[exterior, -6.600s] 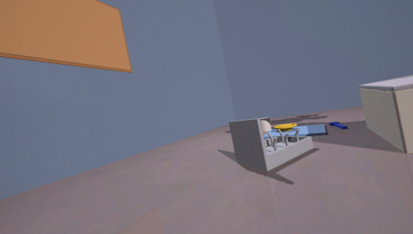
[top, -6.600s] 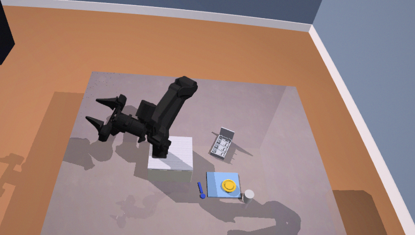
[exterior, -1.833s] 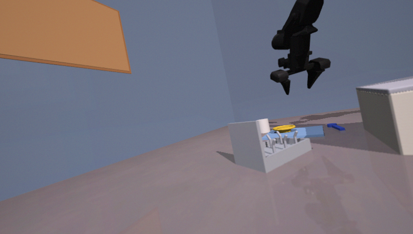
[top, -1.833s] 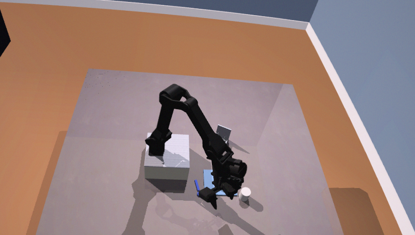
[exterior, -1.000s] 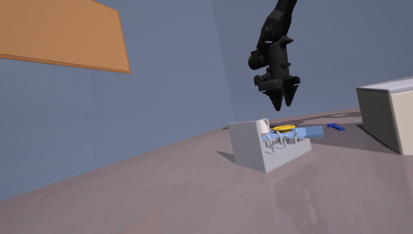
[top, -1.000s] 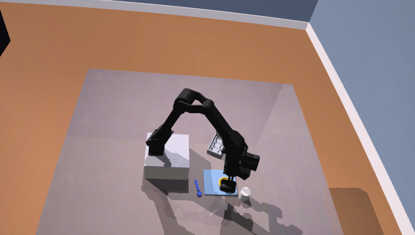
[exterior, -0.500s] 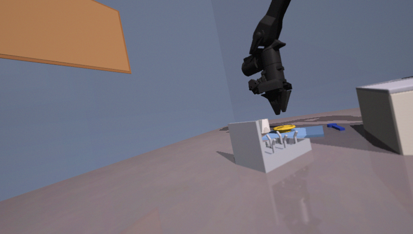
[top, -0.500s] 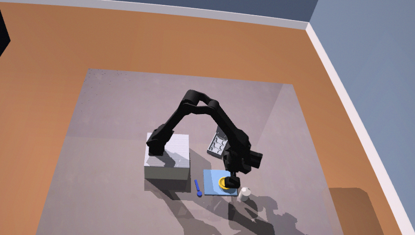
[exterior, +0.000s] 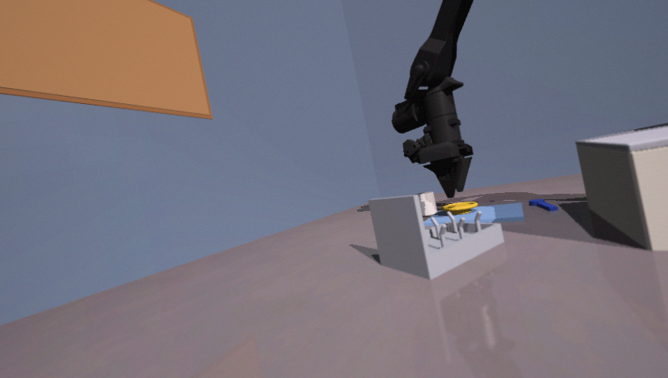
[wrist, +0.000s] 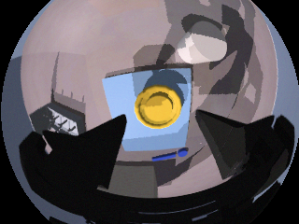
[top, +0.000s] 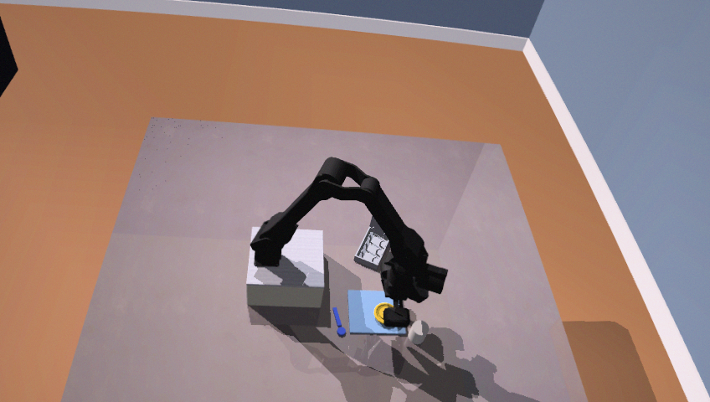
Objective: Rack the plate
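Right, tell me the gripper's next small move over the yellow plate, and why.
Probably straight down, staying open: the black gripper hangs empty just above the round yellow plate, which lies flat on the light blue mat, centred between the fingers in the wrist view.

High overhead, low side, wrist-down views.

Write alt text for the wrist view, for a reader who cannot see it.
A yellow plate lies flat on a blue mat, centred between the open tool's two dark fingers. A white cup stands beyond the mat, a grey dish rack at left.
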`<act>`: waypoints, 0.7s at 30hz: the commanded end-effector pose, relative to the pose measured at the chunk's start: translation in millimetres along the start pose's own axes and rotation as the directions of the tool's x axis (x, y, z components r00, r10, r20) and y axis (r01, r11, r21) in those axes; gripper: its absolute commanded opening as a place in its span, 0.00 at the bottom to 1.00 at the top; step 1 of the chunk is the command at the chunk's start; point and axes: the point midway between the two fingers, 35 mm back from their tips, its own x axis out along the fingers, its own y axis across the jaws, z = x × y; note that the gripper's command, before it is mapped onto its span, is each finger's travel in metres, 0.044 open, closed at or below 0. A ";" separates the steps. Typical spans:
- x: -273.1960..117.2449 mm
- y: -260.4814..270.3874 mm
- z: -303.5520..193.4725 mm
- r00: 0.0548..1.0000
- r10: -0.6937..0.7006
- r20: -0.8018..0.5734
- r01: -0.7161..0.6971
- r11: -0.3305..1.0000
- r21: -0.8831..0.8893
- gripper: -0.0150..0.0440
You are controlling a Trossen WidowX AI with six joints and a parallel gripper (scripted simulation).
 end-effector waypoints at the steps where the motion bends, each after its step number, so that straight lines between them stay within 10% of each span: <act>1: 9.1 1.1 -1.2 1.000 0.007 -0.007 -0.007 1.000 -0.003 0.93; 21: 35.3 2.2 -1.8 1.000 0.007 -0.007 -0.007 1.000 -0.003 0.91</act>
